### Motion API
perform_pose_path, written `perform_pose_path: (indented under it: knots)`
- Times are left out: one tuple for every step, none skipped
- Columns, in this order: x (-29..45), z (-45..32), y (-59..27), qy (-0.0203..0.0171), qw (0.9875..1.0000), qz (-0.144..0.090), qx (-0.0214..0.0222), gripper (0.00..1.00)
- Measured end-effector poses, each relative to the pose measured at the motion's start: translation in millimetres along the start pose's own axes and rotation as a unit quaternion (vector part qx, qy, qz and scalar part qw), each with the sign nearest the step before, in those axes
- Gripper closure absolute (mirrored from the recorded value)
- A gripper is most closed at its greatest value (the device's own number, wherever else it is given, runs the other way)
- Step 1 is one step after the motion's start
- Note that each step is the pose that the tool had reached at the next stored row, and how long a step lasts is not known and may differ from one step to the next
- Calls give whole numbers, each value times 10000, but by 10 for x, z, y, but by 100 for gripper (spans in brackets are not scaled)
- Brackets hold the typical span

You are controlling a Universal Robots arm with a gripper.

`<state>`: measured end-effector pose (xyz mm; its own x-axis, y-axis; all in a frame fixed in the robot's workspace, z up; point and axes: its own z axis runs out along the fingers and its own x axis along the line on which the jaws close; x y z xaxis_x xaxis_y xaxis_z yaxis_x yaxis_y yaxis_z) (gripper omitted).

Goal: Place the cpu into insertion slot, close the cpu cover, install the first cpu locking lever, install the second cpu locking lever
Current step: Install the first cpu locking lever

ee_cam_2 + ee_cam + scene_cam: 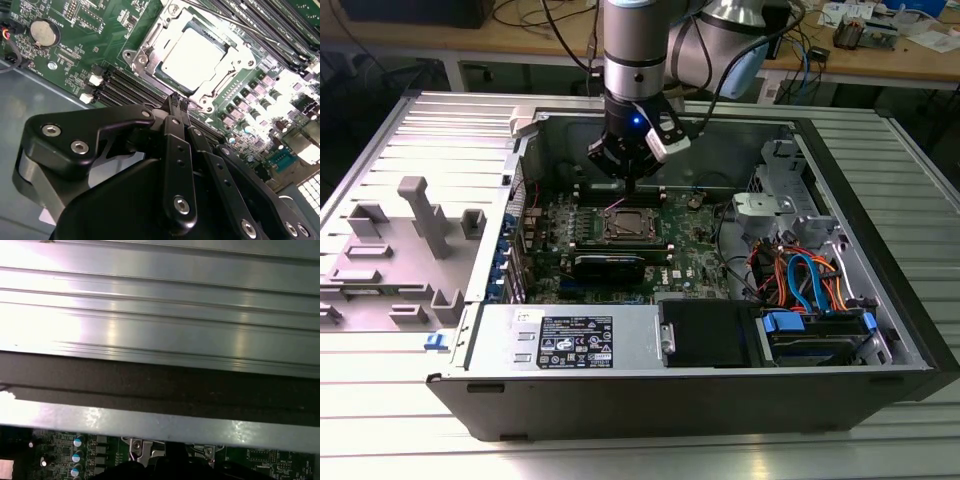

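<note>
Green motherboard (pixel 75 65) bears the cpu (pixel 192 55), memory slots (pixel 125 90) between it and pincer (pixel 176 100)

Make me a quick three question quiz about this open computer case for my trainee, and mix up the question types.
1. True or false: the cpu is seated on the motherboard, not held by the claw.
2. Pick one. In the second wrist view the claw is: A) open around a cable, B) shut with nothing in it, C) shut on a memory stick.
3. Fill in the blank: the cpu cover is a silvery frame lying ___ the cpu.

Key: 1 true; 2 B; 3 around.
</note>
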<state>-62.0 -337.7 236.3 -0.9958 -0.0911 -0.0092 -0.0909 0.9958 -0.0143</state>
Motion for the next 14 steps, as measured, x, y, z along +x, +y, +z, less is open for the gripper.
perform_pose_path:
  knots:
    - [-8, 6, 0, 0, 10000, 0, 2, 88]
    - [-14, 12, -1, 0, 10000, -1, 4, 88]
    - [-19, 18, -1, 1, 10000, 0, 7, 88]
    - [-23, 25, -2, 1, 10000, 0, 10, 88]
    - [-28, 34, -2, 3, 10000, 0, 15, 88]
    - [-34, 46, -2, 5, 10000, 0, 17, 88]
    - [-42, 67, -3, 6, 10000, 0, 18, 88]
    - [-46, 78, -3, 6, 10000, 0, 18, 88]
    - [-52, 96, -3, 8, 10000, 0, 18, 88]
    - [-56, 107, -2, 9, 10000, 0, 19, 88]
    - [-66, 125, 0, 11, 10000, 0, 19, 88]
    - [-72, 138, 0, 12, 10000, 0, 19, 88]
    - [-82, 153, 1, 14, 10000, 0, 19, 88]
    - [-89, 162, 2, 15, 10000, 0, 19, 88]
